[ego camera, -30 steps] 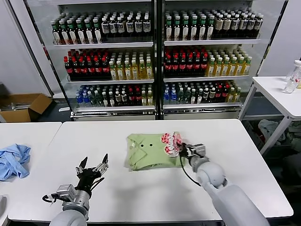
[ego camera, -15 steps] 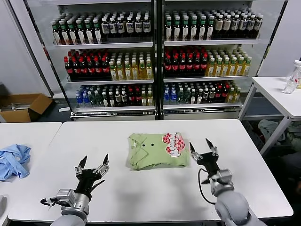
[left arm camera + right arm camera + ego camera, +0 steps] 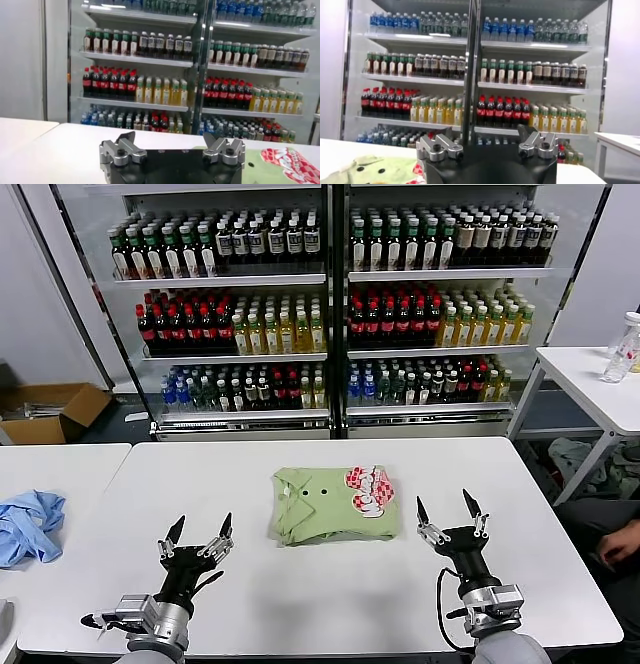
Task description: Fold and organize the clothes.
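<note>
In the head view a white table point(image 3: 330, 584) fills the lower half of the frame, with a glass-fronted drinks cooler point(image 3: 330, 304) full of bottles across the top, a second white table point(image 3: 600, 384) at the right edge and a cardboard box point(image 3: 45, 412) on the floor at mid left. The green shirt point(image 3: 335, 504) lies folded at the centre of the table, its red-and-white print toward the right, touched by neither arm. A light blue garment point(image 3: 28, 524) sits at the left edge. The left gripper point(image 3: 198, 536) hovers at lower left, fingers spread and empty; the right gripper point(image 3: 448, 516) at lower right, fingers spread and empty, just beside the shirt. In the left wrist view its fingers point(image 3: 122, 150) stand apart before the cooler, the shirt's print at lower right. In the right wrist view the fingers point(image 3: 440, 147) are likewise spread, the shirt at lower left.
</note>
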Robot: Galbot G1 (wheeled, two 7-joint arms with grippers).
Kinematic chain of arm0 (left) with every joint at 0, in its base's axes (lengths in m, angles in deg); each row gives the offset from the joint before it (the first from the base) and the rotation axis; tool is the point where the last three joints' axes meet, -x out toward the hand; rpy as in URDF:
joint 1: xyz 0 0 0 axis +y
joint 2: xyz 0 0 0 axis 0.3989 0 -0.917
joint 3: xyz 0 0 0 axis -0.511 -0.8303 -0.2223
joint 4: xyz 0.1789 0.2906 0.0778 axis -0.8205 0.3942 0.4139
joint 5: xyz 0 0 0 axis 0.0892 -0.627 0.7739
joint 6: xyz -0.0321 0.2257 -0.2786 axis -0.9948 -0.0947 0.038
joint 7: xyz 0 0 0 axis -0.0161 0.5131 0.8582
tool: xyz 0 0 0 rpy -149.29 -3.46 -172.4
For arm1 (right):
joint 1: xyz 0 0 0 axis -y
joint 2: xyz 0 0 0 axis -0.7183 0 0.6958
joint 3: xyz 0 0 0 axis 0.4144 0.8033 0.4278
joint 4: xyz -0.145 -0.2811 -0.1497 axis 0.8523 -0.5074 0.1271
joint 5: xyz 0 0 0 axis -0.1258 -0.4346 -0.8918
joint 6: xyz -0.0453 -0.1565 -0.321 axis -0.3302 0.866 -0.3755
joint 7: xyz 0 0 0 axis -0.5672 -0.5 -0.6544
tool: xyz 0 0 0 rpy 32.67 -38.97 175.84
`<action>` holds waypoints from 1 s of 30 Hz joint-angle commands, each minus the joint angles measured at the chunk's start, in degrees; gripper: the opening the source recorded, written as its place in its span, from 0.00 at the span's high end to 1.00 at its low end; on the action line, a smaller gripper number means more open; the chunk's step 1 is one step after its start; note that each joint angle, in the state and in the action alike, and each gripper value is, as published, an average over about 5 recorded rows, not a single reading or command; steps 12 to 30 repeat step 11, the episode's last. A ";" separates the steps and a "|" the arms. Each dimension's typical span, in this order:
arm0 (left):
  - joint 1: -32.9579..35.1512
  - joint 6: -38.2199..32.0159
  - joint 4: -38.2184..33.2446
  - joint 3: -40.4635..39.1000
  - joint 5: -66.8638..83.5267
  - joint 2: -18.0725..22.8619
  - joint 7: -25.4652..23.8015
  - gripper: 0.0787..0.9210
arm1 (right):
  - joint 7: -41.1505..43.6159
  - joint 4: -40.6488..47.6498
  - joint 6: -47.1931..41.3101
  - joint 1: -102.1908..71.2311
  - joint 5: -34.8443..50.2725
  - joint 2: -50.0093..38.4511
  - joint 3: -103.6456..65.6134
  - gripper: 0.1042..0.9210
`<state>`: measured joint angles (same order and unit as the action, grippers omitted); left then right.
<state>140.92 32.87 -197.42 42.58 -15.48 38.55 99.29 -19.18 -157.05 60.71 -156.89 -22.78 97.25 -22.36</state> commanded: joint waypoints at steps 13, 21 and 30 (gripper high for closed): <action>2.56 -0.56 -2.51 0.06 -1.67 0.43 -2.01 0.12 | -3.61 -2.74 -1.65 -1.62 -0.63 1.28 -0.12 0.12; 2.56 -0.56 -2.51 0.06 -1.67 0.43 -2.01 0.12 | -3.61 -2.74 -1.65 -1.62 -0.63 1.28 -0.12 0.12; 2.56 -0.56 -2.51 0.06 -1.67 0.43 -2.01 0.12 | -3.61 -2.74 -1.65 -1.62 -0.63 1.28 -0.12 0.12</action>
